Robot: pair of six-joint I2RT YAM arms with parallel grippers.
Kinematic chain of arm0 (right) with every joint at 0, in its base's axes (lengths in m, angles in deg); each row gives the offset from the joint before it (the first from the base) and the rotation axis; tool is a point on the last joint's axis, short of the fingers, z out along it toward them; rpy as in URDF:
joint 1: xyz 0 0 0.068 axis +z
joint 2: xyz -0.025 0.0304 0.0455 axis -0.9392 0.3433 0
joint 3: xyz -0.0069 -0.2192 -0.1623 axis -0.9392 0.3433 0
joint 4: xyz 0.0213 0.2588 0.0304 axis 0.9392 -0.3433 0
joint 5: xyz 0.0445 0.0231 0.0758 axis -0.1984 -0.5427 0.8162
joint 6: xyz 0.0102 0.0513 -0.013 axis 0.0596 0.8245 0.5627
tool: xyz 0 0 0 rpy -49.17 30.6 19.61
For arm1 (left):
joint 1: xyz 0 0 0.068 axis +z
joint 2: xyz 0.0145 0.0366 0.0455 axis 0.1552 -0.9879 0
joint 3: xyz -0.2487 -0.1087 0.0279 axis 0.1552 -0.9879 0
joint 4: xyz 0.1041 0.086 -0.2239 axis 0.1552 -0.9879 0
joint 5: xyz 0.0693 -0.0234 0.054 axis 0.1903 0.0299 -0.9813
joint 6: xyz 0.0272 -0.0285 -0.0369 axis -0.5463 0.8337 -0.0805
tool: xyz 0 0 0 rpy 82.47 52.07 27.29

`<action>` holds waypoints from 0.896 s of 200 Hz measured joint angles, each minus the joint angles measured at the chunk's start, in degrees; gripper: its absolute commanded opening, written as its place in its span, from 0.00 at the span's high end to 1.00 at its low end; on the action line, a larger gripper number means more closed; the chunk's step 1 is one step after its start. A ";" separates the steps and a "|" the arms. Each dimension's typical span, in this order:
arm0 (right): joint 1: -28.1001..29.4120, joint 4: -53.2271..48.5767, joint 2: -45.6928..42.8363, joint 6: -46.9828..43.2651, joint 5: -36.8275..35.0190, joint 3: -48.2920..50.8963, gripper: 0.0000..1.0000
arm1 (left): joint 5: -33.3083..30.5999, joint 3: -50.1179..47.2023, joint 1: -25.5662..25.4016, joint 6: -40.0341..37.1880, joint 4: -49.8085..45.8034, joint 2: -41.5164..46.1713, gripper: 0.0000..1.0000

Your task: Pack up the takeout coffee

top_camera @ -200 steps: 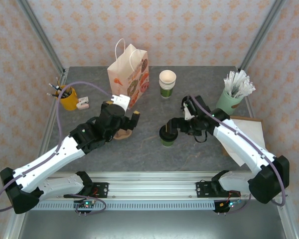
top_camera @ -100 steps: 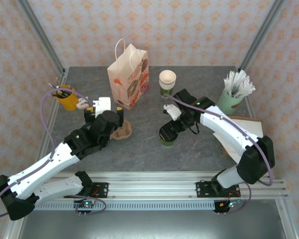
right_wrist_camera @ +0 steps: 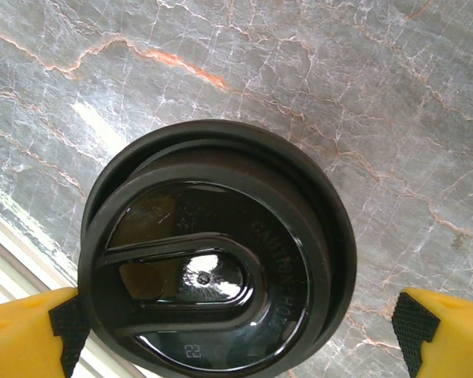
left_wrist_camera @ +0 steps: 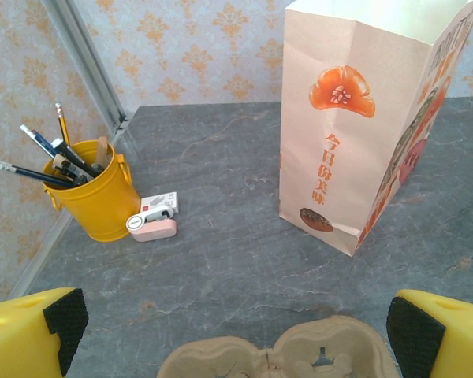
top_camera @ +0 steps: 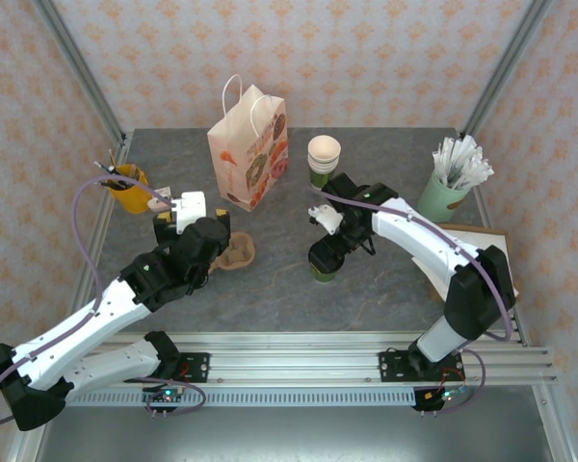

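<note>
Jaws gape empty on left gripper (left_wrist_camera: 236, 331) and right gripper (right_wrist_camera: 236, 331), the right flanking the black-lidded small dark-green paper coffee cup (top_camera: 322, 269) upright on the grey table (top_camera: 395, 294); squeezing at the round plastic lid (right_wrist_camera: 213, 276) could pop it or tip the cup.

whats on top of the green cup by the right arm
A round black lid caps the green cup; the open right gripper is over it. The lid hides the contents.
</note>
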 measured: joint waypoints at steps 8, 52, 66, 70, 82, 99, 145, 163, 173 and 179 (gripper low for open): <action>0.00 0.04 0.26 0.09 0.31 0.00 0.01 | -0.04 0.00 0.02 0.07 -0.02 0.02 0.00; 0.00 1.81 1.38 2.12 2.93 0.50 0.16 | -0.26 -0.22 0.02 0.22 -0.02 0.07 0.00; 0.00 2.16 1.46 3.17 3.48 0.55 0.20 | -0.31 -0.46 0.02 0.48 -0.22 0.17 0.00; 0.00 2.23 1.46 3.43 3.63 0.55 0.21 | -0.35 -0.50 0.02 0.57 -0.35 0.17 0.00; 0.00 2.49 1.44 4.04 3.87 0.59 0.24 | -0.42 -0.63 0.02 0.61 -0.42 0.20 0.00; 0.00 2.80 1.27 4.57 3.91 0.76 0.28 | -0.44 -0.85 0.02 0.63 -0.50 0.39 0.00; -0.46 3.58 0.13 7.72 1.44 1.44 0.29 | -0.46 -0.85 0.39 1.22 -0.50 0.55 0.00; -2.34 4.68 -0.94 9.73 -0.09 2.32 0.29 | -0.48 -0.85 0.39 1.46 -0.46 0.55 0.00; -4.17 5.27 -1.70 10.91 -0.48 2.95 0.29 | -0.52 -0.85 0.39 1.51 -0.46 0.55 0.00; -5.60 5.66 -2.23 11.65 -0.66 3.41 0.29 | -0.59 -0.85 0.39 1.55 -0.46 0.52 0.00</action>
